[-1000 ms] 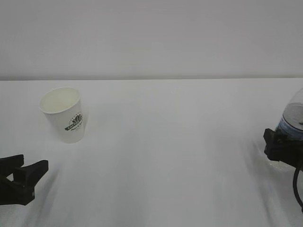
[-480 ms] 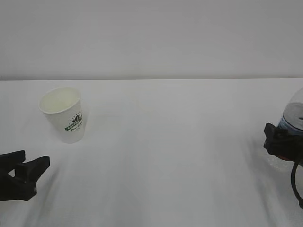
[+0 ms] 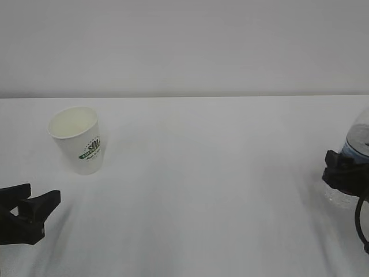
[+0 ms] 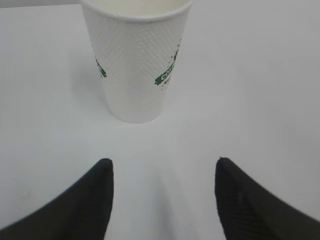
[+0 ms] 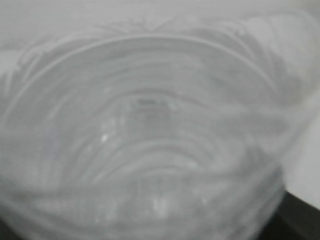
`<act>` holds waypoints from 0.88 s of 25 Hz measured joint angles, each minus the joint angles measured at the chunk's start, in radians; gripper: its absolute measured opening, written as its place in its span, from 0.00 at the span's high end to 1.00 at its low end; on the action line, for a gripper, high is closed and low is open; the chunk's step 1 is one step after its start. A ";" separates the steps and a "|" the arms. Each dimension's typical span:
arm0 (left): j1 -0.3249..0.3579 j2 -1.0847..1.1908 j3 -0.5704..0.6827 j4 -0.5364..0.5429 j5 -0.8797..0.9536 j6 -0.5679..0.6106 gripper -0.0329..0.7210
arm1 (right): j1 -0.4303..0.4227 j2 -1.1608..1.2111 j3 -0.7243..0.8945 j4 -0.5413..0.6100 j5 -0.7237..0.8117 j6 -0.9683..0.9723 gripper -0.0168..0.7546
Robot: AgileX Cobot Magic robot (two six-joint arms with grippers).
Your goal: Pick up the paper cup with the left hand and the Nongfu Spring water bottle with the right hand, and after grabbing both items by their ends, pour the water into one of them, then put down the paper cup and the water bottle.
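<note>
The white paper cup (image 3: 78,138) with a green logo stands upright at the left of the table. It fills the top of the left wrist view as the paper cup (image 4: 137,60). My left gripper (image 3: 41,197) is open just in front of it and holds nothing; in the left wrist view the left gripper (image 4: 162,165) has bare table between its fingers. The clear water bottle (image 3: 358,138) stands at the right edge, mostly cut off. My right gripper (image 3: 346,172) is around its lower part. The bottle (image 5: 145,135) fills the blurred right wrist view, and both dark fingers show.
The white table (image 3: 207,173) stretches between the cup and the bottle, with a plain pale wall (image 3: 184,46) behind it.
My right gripper has slipped slightly lower and to the right on the bottle. The left gripper and the cup have stayed where they were.
</note>
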 joint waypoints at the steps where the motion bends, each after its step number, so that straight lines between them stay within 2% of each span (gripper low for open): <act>1: 0.000 0.000 0.000 0.000 0.000 0.000 0.34 | 0.000 0.000 0.000 0.004 0.000 0.000 0.25; 12: 0.000 0.000 0.000 0.000 0.000 0.000 0.34 | 0.000 0.000 0.000 0.006 -0.005 -0.002 0.39; 22: 0.000 0.000 0.000 0.000 0.000 0.000 0.34 | 0.000 0.000 0.000 0.006 -0.005 -0.004 0.42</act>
